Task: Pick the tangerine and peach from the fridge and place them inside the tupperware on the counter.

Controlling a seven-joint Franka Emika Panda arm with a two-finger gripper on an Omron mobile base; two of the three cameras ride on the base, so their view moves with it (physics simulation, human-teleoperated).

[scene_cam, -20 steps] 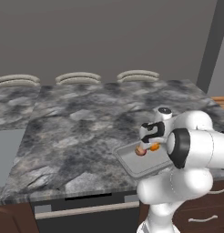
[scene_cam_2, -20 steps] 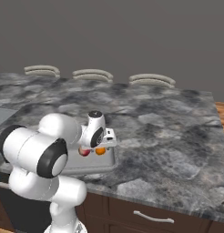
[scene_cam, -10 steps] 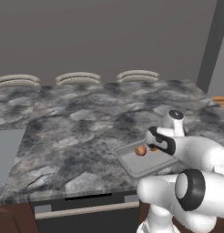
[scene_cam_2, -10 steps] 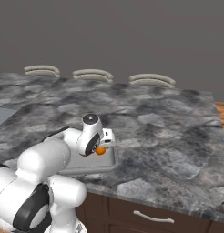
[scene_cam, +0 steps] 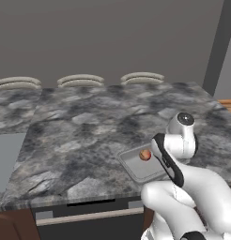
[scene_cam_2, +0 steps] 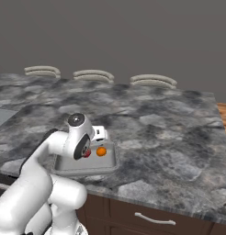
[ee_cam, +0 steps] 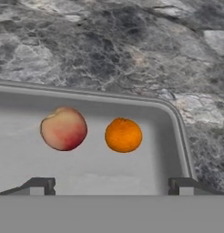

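Note:
The peach [ee_cam: 63, 129] and the tangerine [ee_cam: 123, 135] lie side by side on the floor of the tupperware [ee_cam: 175, 118], apart from each other, near its corner. My gripper [ee_cam: 111, 186] hovers just above them, open, its two fingertips [ee_cam: 41, 185] wide apart with nothing between them. In the right base view the tangerine [scene_cam_2: 101, 151] rests in the tupperware [scene_cam_2: 69, 167] near the front edge of the counter [scene_cam_2: 170, 133]; my arm hides most of the peach there. The left base view has the peach [scene_cam: 145, 154] in the tupperware [scene_cam: 136, 171]. The fridge is out of view.
Three pale curved rims [scene_cam: 80, 79] line the counter's far edge. A flat grey panel [scene_cam: 4, 159] sits at the counter's left. Dark cabinets with a drawer handle [scene_cam_2: 151, 219] run below the front edge. Wooden flooring [scene_cam_2: 223, 119] lies beyond the right end.
The jaws have spread wider. The arm's elbow and upper links have swung round over the base. Both fruits lie still in the tupperware.

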